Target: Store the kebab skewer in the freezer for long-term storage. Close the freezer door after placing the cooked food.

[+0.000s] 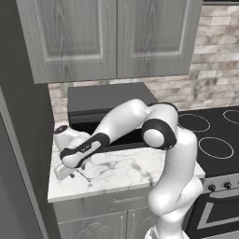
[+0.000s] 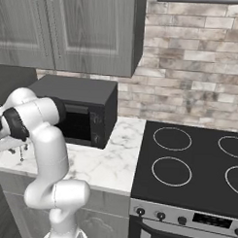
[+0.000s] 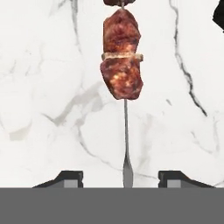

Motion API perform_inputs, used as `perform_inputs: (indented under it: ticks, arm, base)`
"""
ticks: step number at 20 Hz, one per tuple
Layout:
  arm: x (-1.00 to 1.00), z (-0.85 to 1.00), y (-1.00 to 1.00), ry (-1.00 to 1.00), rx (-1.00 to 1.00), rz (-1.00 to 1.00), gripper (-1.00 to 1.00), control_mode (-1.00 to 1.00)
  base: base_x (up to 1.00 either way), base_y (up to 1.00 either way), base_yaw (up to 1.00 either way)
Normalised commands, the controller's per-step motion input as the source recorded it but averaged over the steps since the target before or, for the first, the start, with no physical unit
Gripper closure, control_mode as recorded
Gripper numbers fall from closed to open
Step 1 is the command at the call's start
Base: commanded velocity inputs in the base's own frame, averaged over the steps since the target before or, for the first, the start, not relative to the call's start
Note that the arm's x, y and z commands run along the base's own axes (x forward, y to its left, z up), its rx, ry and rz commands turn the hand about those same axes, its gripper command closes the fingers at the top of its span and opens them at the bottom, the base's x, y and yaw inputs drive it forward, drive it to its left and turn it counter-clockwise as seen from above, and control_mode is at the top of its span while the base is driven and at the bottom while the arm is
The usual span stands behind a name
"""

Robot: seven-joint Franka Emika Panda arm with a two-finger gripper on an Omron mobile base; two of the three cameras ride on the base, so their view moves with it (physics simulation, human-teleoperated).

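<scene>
The gripper (image 3: 123,177) straddles, jaws apart, the thin, stiff, likely slippery metal kebab skewer (image 3: 125,131); its bare shaft suits grasping best.

White marble-veined table (image 1: 126,170) sits over grey base cabinets (image 1: 100,219). Grey paneled upper cabinets (image 1: 112,37) hang above a black microwave (image 2: 87,107). A black cooktop (image 2: 192,167) adjoins the table. The rear wall is pale brick (image 2: 190,70).

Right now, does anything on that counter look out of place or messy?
Only the kebab skewer, lying bare on the marble counter with no plate under its meat chunks. The hand hangs over its metal stem, fingers on either side. Nothing looks spilled or broken.
</scene>
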Motion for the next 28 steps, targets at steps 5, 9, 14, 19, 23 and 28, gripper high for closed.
perform_inputs:
  ticks: [5, 9, 14, 19, 23, 28]
  arm:
    - [0.00, -0.24, 0.00, 0.00, 0.08, 0.00, 1.00, -1.00]
    - [0.00, -0.13, 0.00, 0.00, 0.04, 0.00, 1.00, -1.00]
    - [0.01, 0.00, 0.00, 0.01, 0.00, -0.01, 1.00, -1.00]
    - [-0.08, 0.07, -0.01, 0.05, 0.00, -0.09, 1.00, -1.00]
    - [-0.35, 0.37, 0.00, 0.02, 0.00, -0.16, 1.00, -1.00]
    - [-0.58, 0.55, -0.14, 0.02, 0.00, -0.15, 1.00, -1.00]
  base:
    - [0.00, 0.00, 0.00]
    - [0.00, 0.00, 0.00]
    - [0.00, 0.00, 0.00]
    - [0.00, 0.00, 0.00]
    - [0.00, 0.00, 0.00]
    - [0.00, 0.00, 0.00]
